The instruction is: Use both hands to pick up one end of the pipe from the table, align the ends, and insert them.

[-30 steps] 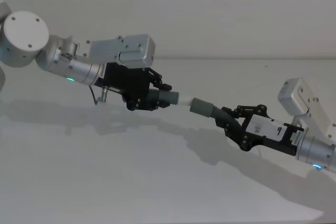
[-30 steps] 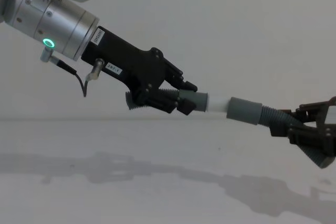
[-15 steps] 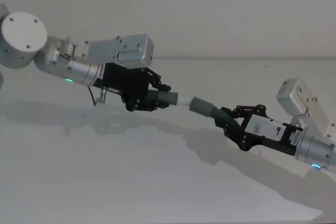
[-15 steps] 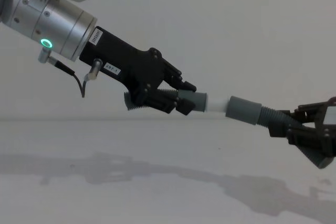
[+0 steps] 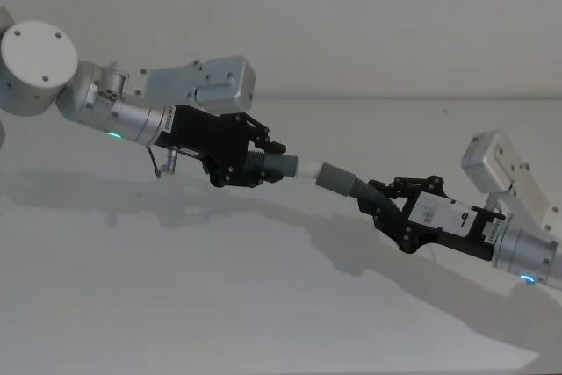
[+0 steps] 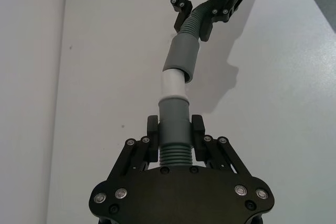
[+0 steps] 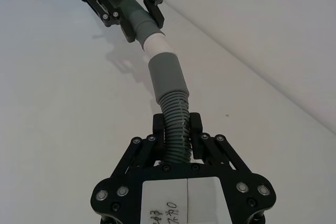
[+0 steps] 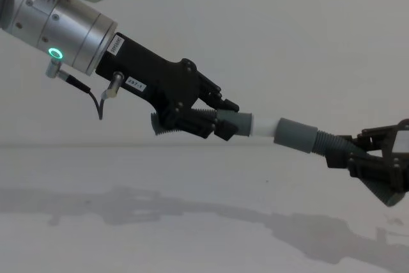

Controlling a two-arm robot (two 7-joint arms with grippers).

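Above a plain matte white table [image 5: 219,305], two black plastic two-finger grippers hold two short dark grey pipe pieces in the air, end to end. Coming in from the robot's left on a silver cylindrical wrist with a green glowing ring [image 8: 56,54], the left gripper [image 5: 250,167] has its fingers [image 6: 152,136] closed narrowly on the smooth grey collar of the first pipe piece [image 5: 279,165], just ahead of its ribbed section. A narrow white tip [image 8: 262,126] sticks out past that collar, pointing toward the other arm.

Reaching in from the robot's right and lower down, the right gripper [image 5: 391,200] has its fingers [image 7: 159,129] clamped on the ribbed flexible middle of the second pipe piece [image 5: 351,187]. That piece ends in a wider smooth grey socket collar [image 8: 295,135], which faces the white tip.

Seen from the chest view, the two pieces form one nearly straight line sloping gently down toward the right. The white tip meets the mouth of the socket collar, with most of its white length exposed between the two grey collars. Both pieces hang well clear of the table, and soft shadows of the arms lie on the surface beneath them
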